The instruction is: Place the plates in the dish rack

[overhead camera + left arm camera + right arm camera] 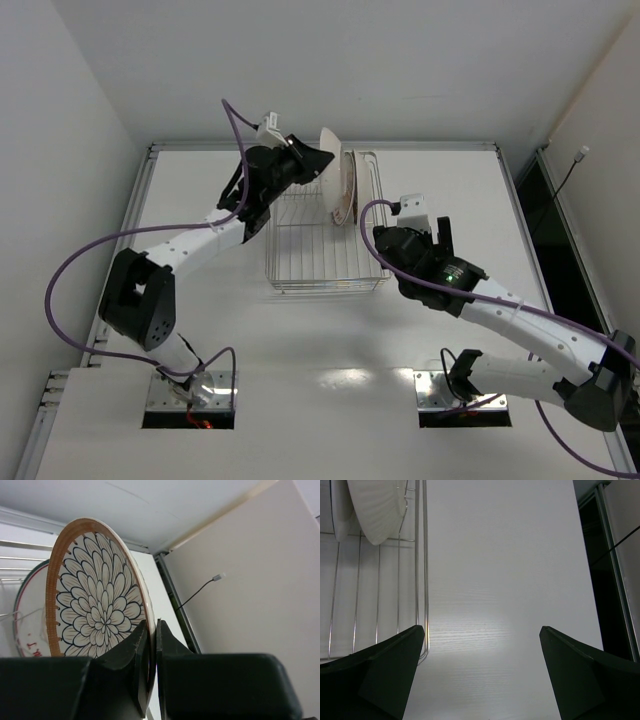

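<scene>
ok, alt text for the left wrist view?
The left end effector pinches an orange-rimmed plate by its lower rim, holding it on edge with the petal-patterned face showing. A second plate, paler, stands close behind it at left. A blank wall fills the right.

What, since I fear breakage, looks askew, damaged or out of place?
Nothing stands out. The left gripper clamps a patterned plate by its rim, upright at the dish rack; two plates stand on edge in it; the right gripper is open. No chips or spills visible.
</scene>
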`<action>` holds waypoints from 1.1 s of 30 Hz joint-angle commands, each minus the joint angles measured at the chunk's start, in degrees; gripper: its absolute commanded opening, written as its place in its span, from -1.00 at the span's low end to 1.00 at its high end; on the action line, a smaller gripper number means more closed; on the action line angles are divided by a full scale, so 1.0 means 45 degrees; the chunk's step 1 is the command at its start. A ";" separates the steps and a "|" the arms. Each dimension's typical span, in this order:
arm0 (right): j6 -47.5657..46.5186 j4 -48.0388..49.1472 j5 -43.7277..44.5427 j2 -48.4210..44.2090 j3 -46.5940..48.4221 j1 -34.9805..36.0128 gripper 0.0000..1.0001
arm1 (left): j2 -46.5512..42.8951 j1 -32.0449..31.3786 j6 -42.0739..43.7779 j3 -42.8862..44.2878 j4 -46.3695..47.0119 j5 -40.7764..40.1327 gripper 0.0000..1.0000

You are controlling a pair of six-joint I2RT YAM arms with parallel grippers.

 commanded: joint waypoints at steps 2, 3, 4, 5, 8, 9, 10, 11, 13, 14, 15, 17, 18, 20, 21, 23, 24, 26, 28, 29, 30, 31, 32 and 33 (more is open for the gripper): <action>0.0282 0.0228 0.0067 0.0011 -0.0030 -0.0052 1.00 | -0.1109 -0.0479 -0.0345 0.0331 0.3409 -0.0427 -1.00; 0.0282 0.0112 0.0067 0.0011 -0.0030 -0.0052 1.00 | -0.1109 -0.0480 -0.0345 0.0329 0.3409 -0.0430 -1.00; 0.0282 0.0110 0.0067 0.0011 -0.0030 -0.0052 1.00 | -0.1109 -0.0616 -0.0345 0.0213 0.3409 -0.0584 -1.00; 0.0282 0.0110 0.0067 0.0011 -0.0030 -0.0052 1.00 | -0.1109 -0.0617 -0.0345 0.0212 0.3409 -0.0741 -1.00; 0.0282 0.0110 0.0067 0.0011 -0.0030 -0.0052 1.00 | -0.0992 -0.0734 -0.0208 -0.0118 0.3409 -0.1092 -1.00; 0.0282 0.0110 0.0067 0.0011 -0.0030 -0.0052 1.00 | -0.0992 -0.0850 0.0082 -0.0236 0.3409 -0.1229 -1.00; 0.0282 0.0110 0.0067 0.0011 -0.0030 -0.0052 1.00 | -0.0992 -0.0851 0.0201 -0.0353 0.3409 -0.1385 -1.00; 0.0282 0.0110 0.0067 0.0011 -0.0030 -0.0052 1.00 | -0.0992 -0.0851 0.0318 -0.0509 0.3273 -0.1696 -1.00; 0.0282 0.0110 0.0067 0.0011 -0.0030 -0.0052 1.00 | -0.0992 -0.0988 0.0454 -0.0511 0.3116 -0.1816 -1.00; 0.0282 0.0110 -0.0049 0.0011 -0.0030 -0.0052 1.00 | -0.0992 -0.0988 0.0456 -0.0627 0.3116 -0.1933 -1.00; 0.0282 0.0110 -0.0050 0.0011 -0.0030 -0.0052 1.00 | -0.0992 -0.0988 0.0572 -0.0628 0.3116 -0.1934 -1.00; 0.0282 0.0110 -0.0050 0.0127 -0.0030 -0.0052 1.00 | -0.0992 -0.0988 0.0573 -0.0628 0.3000 -0.1934 -1.00; 0.0282 0.0110 -0.0050 0.0129 -0.0030 -0.0052 1.00 | -0.0992 -0.1104 0.0708 -0.0628 0.2999 -0.1934 -1.00; 0.0282 0.0110 -0.0050 0.0129 -0.0030 -0.0052 1.00 | -0.0992 -0.1105 0.0710 -0.0628 0.2999 -0.1934 -1.00; 0.0282 0.0110 -0.0050 0.0129 -0.0030 -0.0052 1.00 | -0.0857 -0.1105 0.0710 -0.0628 0.2883 -0.1934 -1.00; 0.0282 0.0110 -0.0050 0.0129 -0.0030 -0.0052 1.00 | -0.0739 -0.1105 0.0710 -0.0628 0.2881 -0.1934 -1.00; 0.0282 0.0110 -0.0050 0.0129 -0.0030 -0.0052 1.00 | -0.0738 -0.1105 0.0710 -0.0628 0.2881 -0.1934 -1.00; 0.0282 -0.0006 -0.0050 0.0129 0.0086 -0.0052 1.00 | -0.0388 -0.1105 0.0710 -0.0511 0.2765 -0.2070 -1.00; 0.0282 -0.0007 -0.0050 0.0129 0.0087 -0.0052 1.00 | -0.0153 -0.1105 0.0710 -0.0395 0.2764 -0.2070 -1.00; 0.0282 -0.0007 -0.0050 0.0129 0.0087 -0.0052 1.00 | 0.0099 -0.1105 0.0710 -0.0394 0.2764 -0.2070 -1.00; 0.0282 -0.0007 -0.0050 0.0129 0.0087 -0.0052 1.00 | 0.0256 -0.1105 0.0710 -0.0123 0.2764 -0.2070 -1.00; 0.0282 -0.0007 -0.0050 0.0129 0.0087 -0.0052 1.00 | 0.0393 -0.1105 0.0710 -0.0004 0.2764 -0.1935 -1.00; 0.0282 -0.0007 -0.0050 0.0129 0.0087 -0.0052 1.00 | 0.0530 -0.1105 0.0710 0.0113 0.2648 -0.1934 -1.00; 0.0282 -0.0007 -0.0050 0.0013 0.0087 -0.0052 1.00 | 0.0783 -0.1105 0.0710 0.0366 0.2647 -0.1934 -1.00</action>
